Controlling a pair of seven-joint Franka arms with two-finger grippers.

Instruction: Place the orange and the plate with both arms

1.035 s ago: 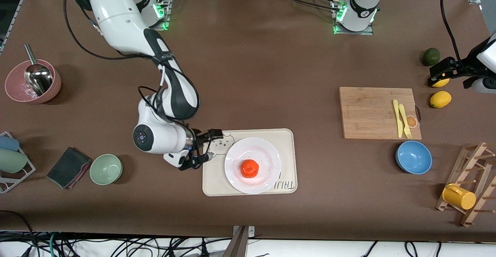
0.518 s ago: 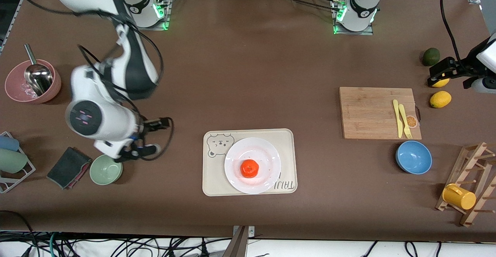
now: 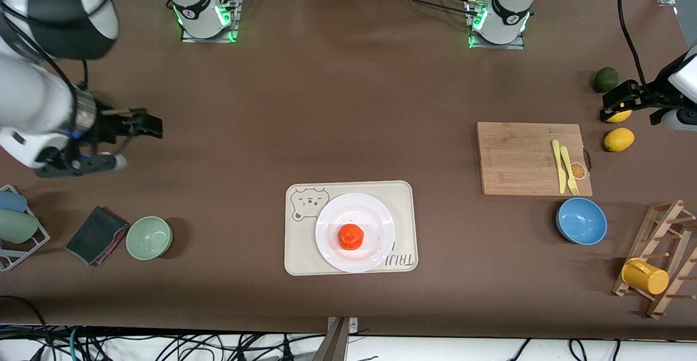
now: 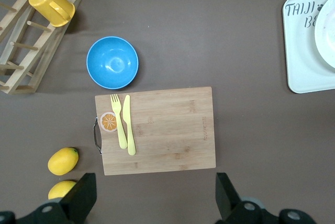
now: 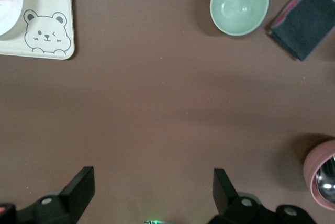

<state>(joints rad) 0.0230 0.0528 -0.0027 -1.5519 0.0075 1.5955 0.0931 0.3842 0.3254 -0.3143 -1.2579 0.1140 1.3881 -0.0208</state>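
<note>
Right gripper (image 3: 142, 123) spread, empty, over bare brown surface (image 3: 337, 105) – left gripper (image 3: 618, 103) spread over a yellow lemon (image 3: 620, 115); small orange-red orange (image 3: 350, 237) on round white plate (image 3: 370, 216).

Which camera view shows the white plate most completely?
The front view: the whole plate shows there, on the tray, with the orange on it. Each wrist view catches only an edge of the plate at its picture border.

Orange (image 3: 351, 236) sits on the plate (image 3: 375, 214), plate on the tray (image 3: 305, 260), near the middle of the tabletop's (image 3: 348, 105) camera-side edge.
</note>
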